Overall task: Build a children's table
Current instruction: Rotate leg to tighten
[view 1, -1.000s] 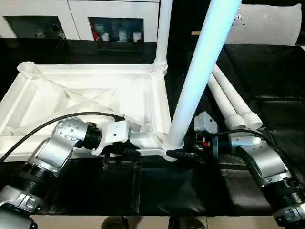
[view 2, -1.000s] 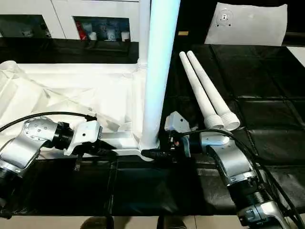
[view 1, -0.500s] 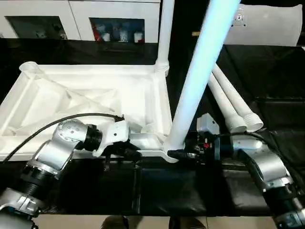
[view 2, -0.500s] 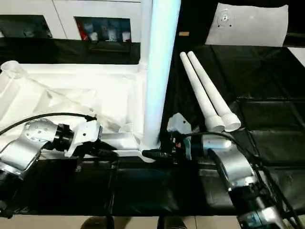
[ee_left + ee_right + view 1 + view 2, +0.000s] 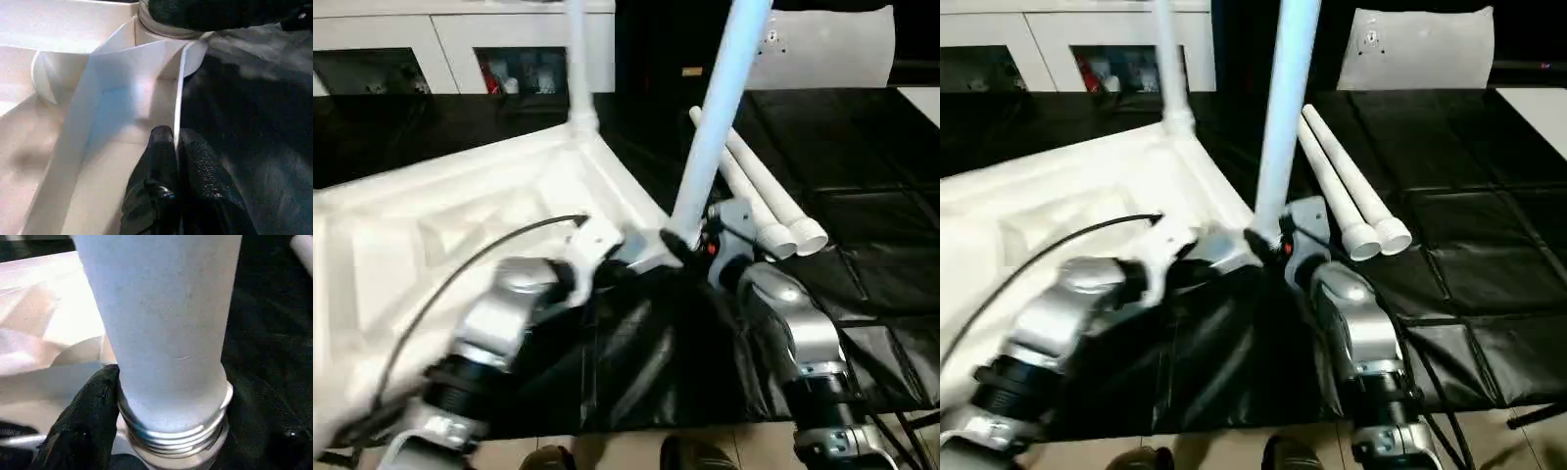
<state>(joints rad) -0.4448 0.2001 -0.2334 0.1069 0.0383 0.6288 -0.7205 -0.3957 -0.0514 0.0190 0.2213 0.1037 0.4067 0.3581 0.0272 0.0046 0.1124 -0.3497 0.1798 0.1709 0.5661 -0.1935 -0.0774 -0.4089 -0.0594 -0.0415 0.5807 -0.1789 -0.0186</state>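
Observation:
The white table top (image 5: 431,225) lies upside down on the black mat, ribs up, turned at an angle. A white leg (image 5: 576,59) stands in its far corner socket. A second leg (image 5: 715,117) rises tilted from the near right corner socket. My right gripper (image 5: 171,435) is shut on this leg's threaded base, one black finger (image 5: 93,406) on each side. Just left of that corner, my left gripper (image 5: 177,142) is shut on the top's thin rim wall. Two loose legs (image 5: 759,191) lie side by side to the right.
A white cabinet with dark glass fronts (image 5: 509,69) runs along the back. A white sheet (image 5: 832,44) lies at the back right. The black padded mat (image 5: 862,176) covers a raised work table. Shoe tips (image 5: 690,455) show at the bottom edge.
Both grippers have kept their grip and moved the near right corner away from me, swinging the table top round. The leg in that corner went with it. The head view has shifted too.

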